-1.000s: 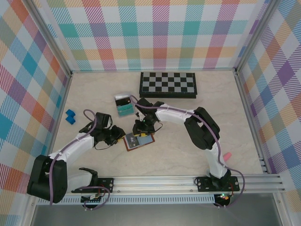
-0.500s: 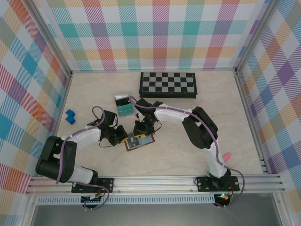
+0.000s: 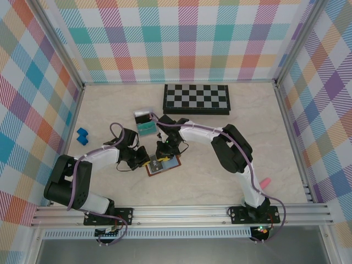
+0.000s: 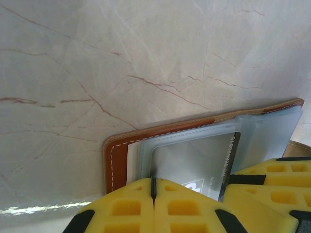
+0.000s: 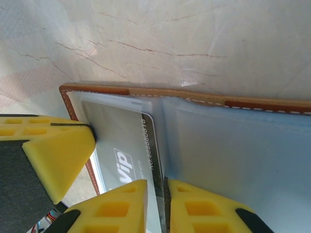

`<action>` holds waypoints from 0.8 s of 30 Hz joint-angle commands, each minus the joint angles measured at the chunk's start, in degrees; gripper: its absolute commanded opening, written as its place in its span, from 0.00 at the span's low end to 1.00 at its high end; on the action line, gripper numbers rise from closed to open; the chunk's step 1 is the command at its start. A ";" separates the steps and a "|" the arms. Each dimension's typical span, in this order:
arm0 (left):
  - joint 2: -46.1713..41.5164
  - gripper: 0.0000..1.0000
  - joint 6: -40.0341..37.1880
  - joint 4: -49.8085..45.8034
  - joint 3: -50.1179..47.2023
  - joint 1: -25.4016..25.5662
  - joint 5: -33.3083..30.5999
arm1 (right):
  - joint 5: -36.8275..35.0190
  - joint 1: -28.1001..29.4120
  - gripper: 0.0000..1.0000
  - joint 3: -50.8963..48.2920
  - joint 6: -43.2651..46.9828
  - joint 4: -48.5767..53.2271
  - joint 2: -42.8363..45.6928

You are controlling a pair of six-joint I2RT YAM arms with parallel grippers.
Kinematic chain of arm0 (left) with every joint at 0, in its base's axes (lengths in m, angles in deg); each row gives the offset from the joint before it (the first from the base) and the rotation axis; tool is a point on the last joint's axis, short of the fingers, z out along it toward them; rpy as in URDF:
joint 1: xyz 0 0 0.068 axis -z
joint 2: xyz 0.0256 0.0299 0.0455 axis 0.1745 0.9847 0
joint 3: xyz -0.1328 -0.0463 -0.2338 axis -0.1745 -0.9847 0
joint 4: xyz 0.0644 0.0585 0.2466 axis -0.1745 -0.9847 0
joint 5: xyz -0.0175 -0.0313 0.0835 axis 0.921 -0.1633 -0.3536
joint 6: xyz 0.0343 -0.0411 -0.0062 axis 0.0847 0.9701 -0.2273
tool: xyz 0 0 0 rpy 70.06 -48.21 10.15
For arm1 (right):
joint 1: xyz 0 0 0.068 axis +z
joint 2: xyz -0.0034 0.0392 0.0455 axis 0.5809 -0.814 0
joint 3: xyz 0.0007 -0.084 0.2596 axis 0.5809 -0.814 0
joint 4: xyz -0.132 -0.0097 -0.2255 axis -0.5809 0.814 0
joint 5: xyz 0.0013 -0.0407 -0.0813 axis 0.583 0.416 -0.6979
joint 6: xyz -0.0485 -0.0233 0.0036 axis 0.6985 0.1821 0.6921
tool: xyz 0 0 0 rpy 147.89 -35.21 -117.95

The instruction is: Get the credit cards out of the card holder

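- While the card holder [image 3: 163, 165] lies open mid-frame, the left gripper [image 4: 153, 204] sits closed at its edge.
- Right gripper [image 5: 165, 201] is closing on the exposed edge of the credit card [image 5: 121, 138], seemingly thin, stiff, slick.

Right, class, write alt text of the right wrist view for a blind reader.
The right gripper is closing on the edge of a grey credit card marked vip, in the open, brown-edged card holder on a marbled table.

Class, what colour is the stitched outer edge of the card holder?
Brown, on the card holder, clearest in the right wrist view.
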 commanded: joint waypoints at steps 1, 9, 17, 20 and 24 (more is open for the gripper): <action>2.00 0.00 -1.03 -3.70 -0.98 0.52 -3.87 | 2.40 -0.08 0.16 1.02 1.01 0.50 -0.73; 2.11 0.00 -0.77 -3.38 -1.53 0.52 -3.87 | 3.87 -0.44 0.12 0.22 1.07 -0.58 -0.42; 0.62 0.00 -1.49 -2.95 -1.86 0.53 -3.26 | 4.75 -0.62 0.06 -0.59 1.71 -1.40 0.25; 0.34 0.00 -1.52 -3.03 -1.86 0.52 -3.08 | 4.79 -0.74 0.04 -1.48 1.72 -2.09 0.99; 0.61 0.00 -1.51 -3.00 -2.04 0.52 -2.97 | 4.45 -1.15 0.03 -2.39 1.81 -2.47 1.90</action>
